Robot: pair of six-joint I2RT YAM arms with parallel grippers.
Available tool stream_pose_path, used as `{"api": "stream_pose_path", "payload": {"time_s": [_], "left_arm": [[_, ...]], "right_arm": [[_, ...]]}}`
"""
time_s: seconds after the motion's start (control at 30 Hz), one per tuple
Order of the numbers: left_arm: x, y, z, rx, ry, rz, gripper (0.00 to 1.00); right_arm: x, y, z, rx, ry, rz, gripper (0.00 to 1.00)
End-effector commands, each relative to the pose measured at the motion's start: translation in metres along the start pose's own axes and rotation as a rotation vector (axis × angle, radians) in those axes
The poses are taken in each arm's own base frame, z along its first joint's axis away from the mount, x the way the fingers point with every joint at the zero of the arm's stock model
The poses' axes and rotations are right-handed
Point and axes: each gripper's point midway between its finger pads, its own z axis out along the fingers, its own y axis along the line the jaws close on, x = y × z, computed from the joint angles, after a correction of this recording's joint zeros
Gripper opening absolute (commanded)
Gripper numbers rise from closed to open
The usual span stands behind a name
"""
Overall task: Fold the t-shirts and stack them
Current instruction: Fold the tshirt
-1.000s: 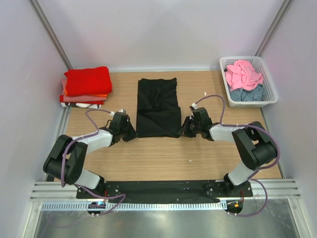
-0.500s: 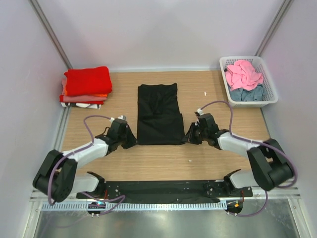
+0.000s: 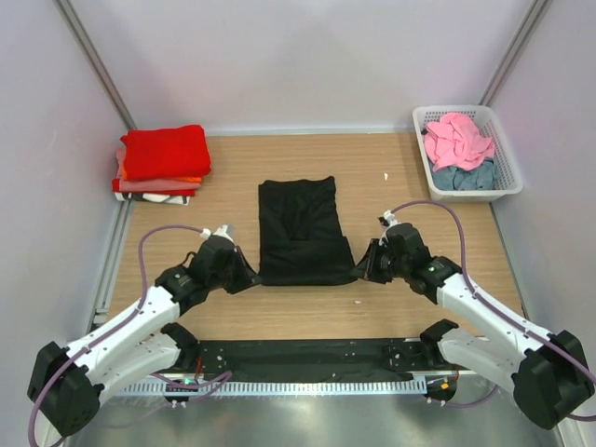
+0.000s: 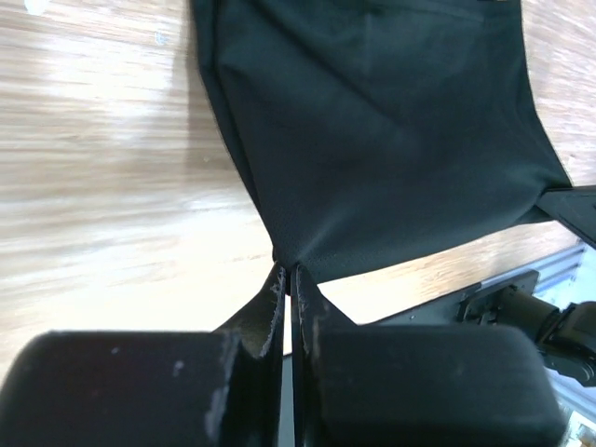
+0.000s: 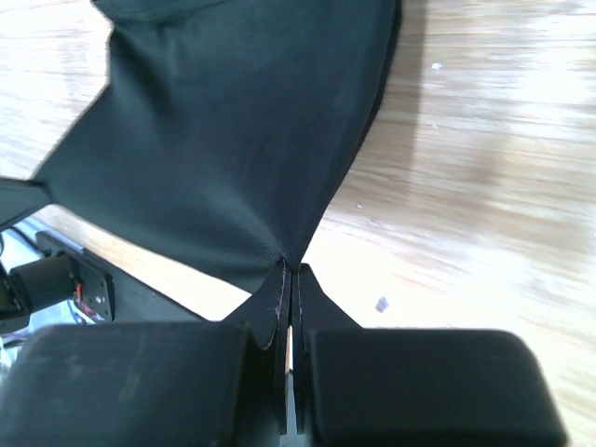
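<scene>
The black t-shirt (image 3: 300,231) lies folded lengthwise in the middle of the table. My left gripper (image 3: 250,276) is shut on its near left corner, seen in the left wrist view (image 4: 288,268). My right gripper (image 3: 358,271) is shut on its near right corner, seen in the right wrist view (image 5: 290,268). The near edge is stretched taut between them and lifted a little off the wood. The cloth fills only part of the wrist views (image 4: 372,121) (image 5: 233,130). A stack of folded shirts, red on top (image 3: 165,152), sits at the back left.
A white lattice basket (image 3: 503,154) at the back right holds a pink shirt (image 3: 456,138) and a grey-blue one (image 3: 463,177). A small white scrap (image 3: 386,176) lies on the wood. The black base rail (image 3: 298,354) runs along the near edge.
Both grippers have pulled back toward the near edge with the shirt's near corners, dragging the black shirt toward me and stretching its near edge wider.
</scene>
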Motion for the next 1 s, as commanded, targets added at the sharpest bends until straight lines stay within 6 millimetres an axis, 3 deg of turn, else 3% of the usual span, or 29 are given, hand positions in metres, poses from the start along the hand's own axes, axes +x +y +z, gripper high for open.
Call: {"api": "stream_pose_path", "payload": {"time_s": [0.0,0.13,0.5,0.57,0.67,0.7,0.73,0.77,0.8,0.83,0.87,0.9,0.93,0.97], "left_arm": [[-0.023,-0.008,-0.02,-0.065,-0.056,0.028,0.0],[-0.046,-0.017,-0.021,-0.124,-0.089,0.089,0.01],[-0.106,-0.047,-0.003,-0.14,-0.091,0.124,0.0],[-0.128,-0.052,-0.003,-0.133,-0.113,0.119,0.0],[-0.153,-0.045,0.015,-0.155,-0.076,0.097,0.0],[-0.179,-0.046,0.024,-0.163,-0.085,0.07,0.0],[-0.186,-0.049,0.033,-0.141,-0.052,0.061,0.0],[-0.201,-0.053,0.039,-0.135,-0.046,0.075,0.0],[-0.225,-0.052,0.059,-0.161,-0.024,0.06,0.02],[-0.24,-0.06,0.068,-0.139,-0.007,0.07,0.1],[-0.249,-0.057,0.078,-0.157,0.025,0.093,0.18],[-0.305,-0.088,0.069,-0.094,-0.074,0.11,0.31],[-0.306,-0.062,0.117,-0.144,0.013,0.068,0.67],[-0.306,-0.062,0.132,-0.108,0.081,0.038,0.83]], "right_arm": [[-0.024,0.009,-0.011,0.043,-0.052,-0.02,0.01],[-0.055,0.023,-0.01,0.071,-0.094,-0.07,0.01],[-0.106,0.042,0.021,0.111,-0.097,-0.129,0.01],[-0.126,0.046,0.03,0.128,-0.106,-0.125,0.01],[-0.166,0.049,0.048,0.167,-0.127,-0.12,0.01],[-0.177,0.046,0.056,0.189,-0.125,-0.119,0.01],[-0.209,0.063,0.053,0.174,-0.179,-0.123,0.01],[-0.214,0.043,0.081,0.237,-0.138,-0.109,0.01],[-0.23,0.034,0.088,0.264,-0.143,-0.088,0.01],[-0.266,0.052,0.087,0.236,-0.204,-0.087,0.01],[-0.264,0.029,0.124,0.27,-0.139,-0.059,0.14],[-0.283,0.022,0.132,0.256,-0.152,-0.031,0.4],[-0.314,0.045,0.138,0.17,-0.194,-0.068,0.66],[-0.316,0.044,0.147,0.155,-0.161,-0.058,0.99]]}}
